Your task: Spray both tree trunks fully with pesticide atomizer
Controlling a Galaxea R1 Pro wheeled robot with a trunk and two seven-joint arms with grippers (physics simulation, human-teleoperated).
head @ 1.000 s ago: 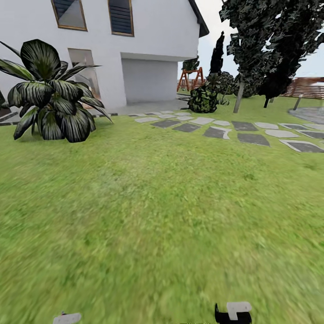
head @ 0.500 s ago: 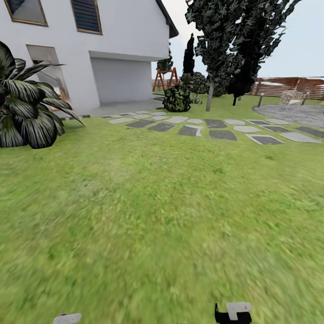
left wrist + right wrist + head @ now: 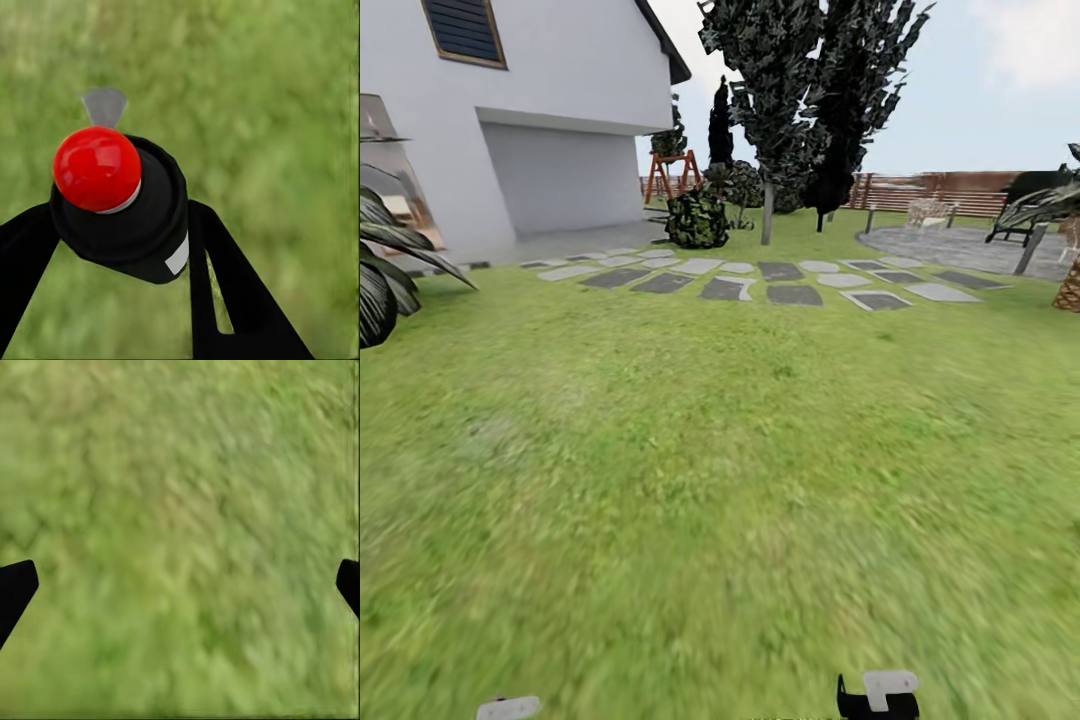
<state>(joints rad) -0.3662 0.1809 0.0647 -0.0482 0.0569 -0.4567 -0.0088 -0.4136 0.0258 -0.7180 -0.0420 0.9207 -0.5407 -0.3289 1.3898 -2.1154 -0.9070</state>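
The left wrist view shows the pesticide atomizer (image 3: 131, 225), a small black bottle with a red top (image 3: 96, 168) and a white label, over blurred grass. My left gripper (image 3: 120, 232) is shut on it, one dark finger on each side. My right gripper (image 3: 180, 585) is open over bare lawn, with nothing between its fingertips. In the head view a tree (image 3: 767, 212) with a pale straight trunk stands far ahead past the stepping stones. The grey stone floor (image 3: 950, 246) with its curved edge lies at the far right.
Green lawn (image 3: 700, 470) stretches ahead of me. Flat stepping stones (image 3: 760, 280) cross it. A white house (image 3: 510, 120) stands at the left, a brown fence (image 3: 940, 190) at the back. A striped-leaf plant (image 3: 380, 270), a bush (image 3: 697, 220), a near-black tree (image 3: 830, 190) and a bench (image 3: 1015, 232) also stand around.
The whole head view has slid left, so the camera has turned right. The house and big plant are leaving at the left; the stone floor and bench have come into view.
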